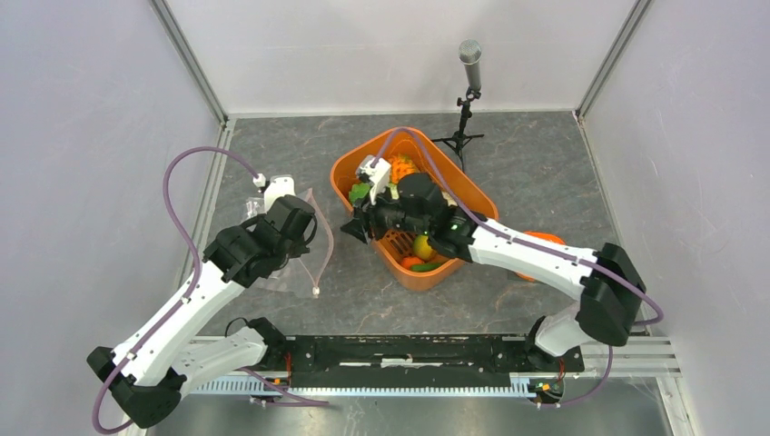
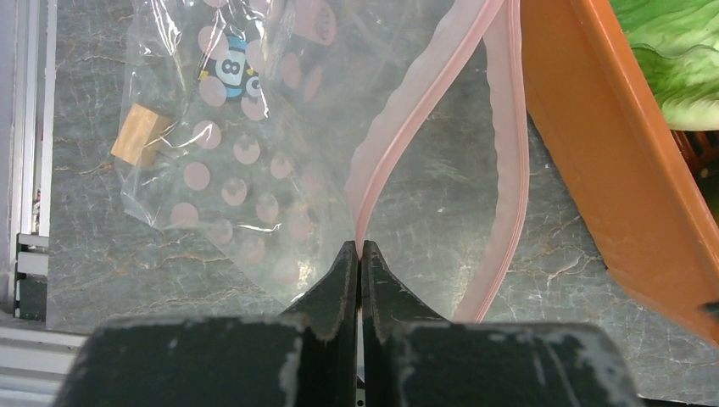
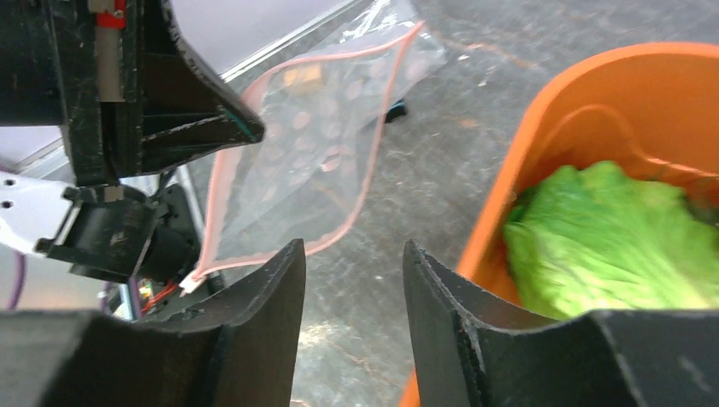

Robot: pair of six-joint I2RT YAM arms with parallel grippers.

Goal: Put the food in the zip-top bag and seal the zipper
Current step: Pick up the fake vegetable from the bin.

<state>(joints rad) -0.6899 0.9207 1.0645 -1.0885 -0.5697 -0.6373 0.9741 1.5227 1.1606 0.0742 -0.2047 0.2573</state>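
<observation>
The left tool [image 2: 362, 254] is clenched on the zipper [image 2: 386, 161], holding the bag [image 2: 246, 170] agape on the counter [image 2: 110, 246]. The right tool [image 3: 353, 263] hangs released and empty beside the basket [image 3: 496, 212] rim. The cabbage [image 3: 610, 237] lies in the basket, so filling and sealing remain. Only a narrow lane separates the bag mouth from the basket wall.

White arms [image 1: 527, 250], black joints [image 1: 608, 291], purple cables [image 1: 167, 186], scuffed black claws [image 2: 360, 254]

Probably a robotics lab test cell: plain white panels [image 1: 82, 136] on aluminium posts [image 1: 191, 59] enclose a grey stone-patterned table [image 1: 536, 182], with a microphone [image 1: 469, 52] on a small tripod [image 1: 460, 138] and an arm-mounting rail [image 1: 409, 350].
</observation>
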